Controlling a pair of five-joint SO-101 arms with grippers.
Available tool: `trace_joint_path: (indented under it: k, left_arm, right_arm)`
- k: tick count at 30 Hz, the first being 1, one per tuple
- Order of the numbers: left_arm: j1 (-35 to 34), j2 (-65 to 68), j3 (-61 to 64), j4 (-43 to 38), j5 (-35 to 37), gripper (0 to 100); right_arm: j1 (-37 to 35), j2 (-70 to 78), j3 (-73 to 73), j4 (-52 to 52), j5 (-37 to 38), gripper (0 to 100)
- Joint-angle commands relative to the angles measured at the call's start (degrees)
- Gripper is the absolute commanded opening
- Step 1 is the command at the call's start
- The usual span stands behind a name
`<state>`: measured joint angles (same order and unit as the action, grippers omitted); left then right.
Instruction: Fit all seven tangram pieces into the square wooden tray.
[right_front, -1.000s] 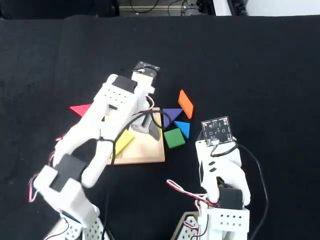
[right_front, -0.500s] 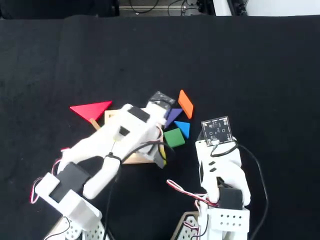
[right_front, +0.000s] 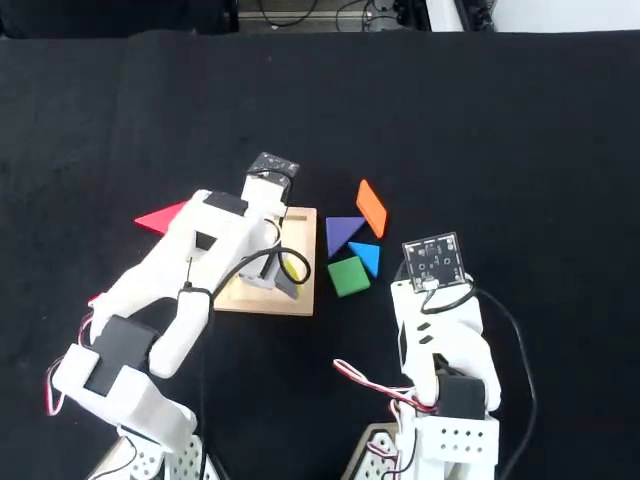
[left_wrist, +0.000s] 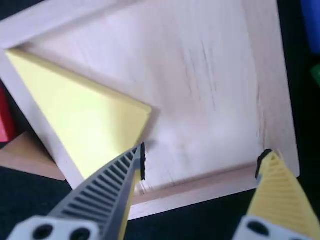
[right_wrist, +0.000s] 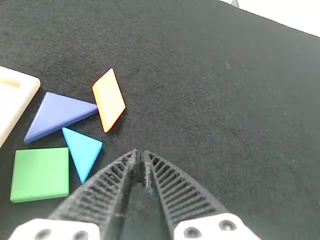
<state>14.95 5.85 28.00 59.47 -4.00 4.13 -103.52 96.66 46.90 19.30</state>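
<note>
Two white robot arms stand side by side at a bench (right_front: 500, 130) covered in black cloth. The left arm stretches over a square wooden tray (right_front: 302, 298). Its left pincer (left_wrist: 202, 159) hangs just above the tray floor with its jaws wide apart, holding nothing. The grey finger (left_wrist: 117, 182) overlaps a corner of a large yellow triangle (left_wrist: 85, 130); whether it touches cannot be told. The other finger, yellow, sits by the tray's rim.

The yellow triangle lies flat inside the tray, one long edge along a rim and one tip tucked into a corner. The rest of the tray floor is bare pale wood.

A red triangle (right_front: 160, 218) lies on the cloth just outside the tray, partly hidden by the left arm. On the tray's opposite side, toward the right arm, four pieces sit close together on the cloth: a purple triangle (right_front: 342, 233) nearest the tray, an orange parallelogram (right_front: 371, 208) beside it, a small blue triangle (right_front: 367, 256), and a green square (right_front: 348, 275).

The right pincer (right_wrist: 140, 162) has its jaws pressed together, empty, above bare cloth near the orange and blue pieces.
</note>
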Motion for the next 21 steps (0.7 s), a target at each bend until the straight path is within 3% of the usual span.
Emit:
trace_joint_path:
  k: [1, 8, 11, 14, 16, 19, 21]
  left_arm:
    - [-0.9, -2.6, -0.6, -0.6, -0.7, 36]
    - [-1.8, -2.8, -7.7, 8.6, -0.9, 36]
    - [-7.2, -3.4, -17.5, 15.5, -1.0, 36]
    - [-15.2, -3.4, -27.2, 17.1, -1.2, 36]
    - [-20.0, -3.2, -30.6, 15.5, -8.0, 36]
    - [-23.8, -1.3, -31.6, 12.3, -27.1, 36]
    - [-24.5, 0.4, -31.7, 10.9, -35.0, 36]
  right_arm:
    - [0.6, -1.8, 0.0, 0.3, -0.3, 1.5]
    - [0.6, -1.8, 0.0, 0.3, -0.3, 1.5]
    - [0.6, -1.8, 0.0, 0.3, -0.3, 1.5]
    - [0.6, -1.8, 0.0, 0.3, -0.3, 1.5]
    - [0.6, -1.8, 0.0, 0.3, -0.3, 1.5]
    - [0.6, -1.8, 0.0, 0.3, -0.3, 1.5]
    - [0.6, -1.8, 0.0, 0.3, -0.3, 1.5]
